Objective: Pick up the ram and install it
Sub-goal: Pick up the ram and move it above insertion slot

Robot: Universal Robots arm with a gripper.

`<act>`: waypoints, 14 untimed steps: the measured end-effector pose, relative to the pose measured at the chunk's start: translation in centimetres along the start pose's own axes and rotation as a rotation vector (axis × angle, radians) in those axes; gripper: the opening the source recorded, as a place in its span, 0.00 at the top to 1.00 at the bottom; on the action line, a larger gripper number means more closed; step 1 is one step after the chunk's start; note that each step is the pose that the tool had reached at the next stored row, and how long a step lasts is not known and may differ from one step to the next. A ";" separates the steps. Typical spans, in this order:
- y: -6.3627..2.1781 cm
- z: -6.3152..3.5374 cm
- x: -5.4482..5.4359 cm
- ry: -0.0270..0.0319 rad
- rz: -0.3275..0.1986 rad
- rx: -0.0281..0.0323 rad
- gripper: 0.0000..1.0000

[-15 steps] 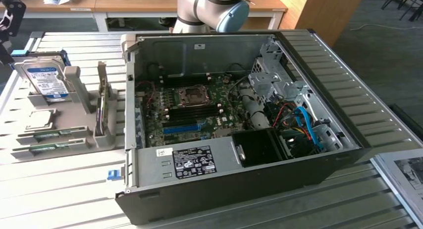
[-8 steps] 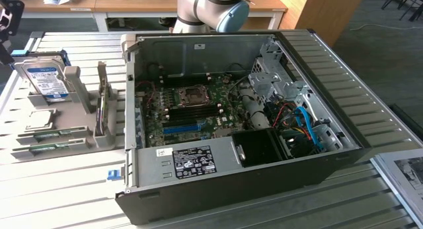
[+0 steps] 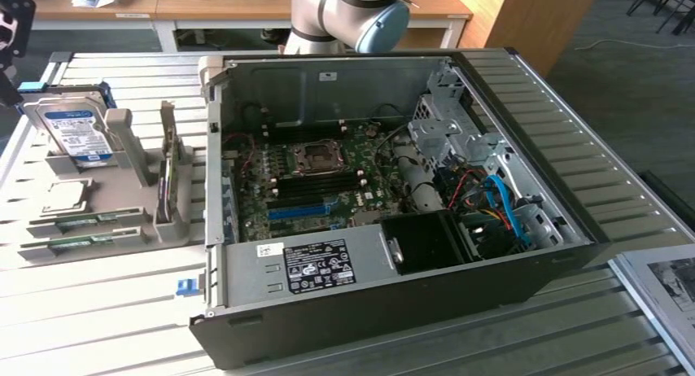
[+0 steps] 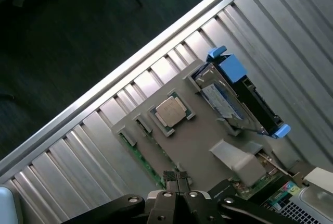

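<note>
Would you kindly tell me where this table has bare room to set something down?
The table is bare at the exterior view's lower left, bordered by the grey holder and the computer case, and along that view's right, past the case. The holder and the case's inside are crowded.

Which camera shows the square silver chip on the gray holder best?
The wrist view: the processor chip shows its whole square top. The exterior view sees it at a slant, near the exterior view's left edge.
</note>
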State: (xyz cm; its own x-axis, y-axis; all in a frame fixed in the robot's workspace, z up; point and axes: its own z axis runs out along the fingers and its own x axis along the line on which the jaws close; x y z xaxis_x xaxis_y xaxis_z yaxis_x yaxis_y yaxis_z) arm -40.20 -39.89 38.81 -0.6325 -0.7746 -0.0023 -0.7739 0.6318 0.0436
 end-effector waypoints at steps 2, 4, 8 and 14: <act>0.00 0.01 0.0 0.0014 -0.034 -0.0001 0.90; 0.00 0.01 0.0 0.0029 -0.067 -0.0002 0.90; 0.00 0.02 0.0 0.0058 -0.134 -0.0003 0.90; 0.00 0.03 0.0 0.0103 -0.237 -0.0005 0.90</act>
State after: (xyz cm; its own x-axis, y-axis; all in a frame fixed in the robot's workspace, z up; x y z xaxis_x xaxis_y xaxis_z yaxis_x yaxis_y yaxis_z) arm -40.20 -39.89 38.78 -0.4330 -0.9014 -0.0023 -0.9006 0.4325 0.0436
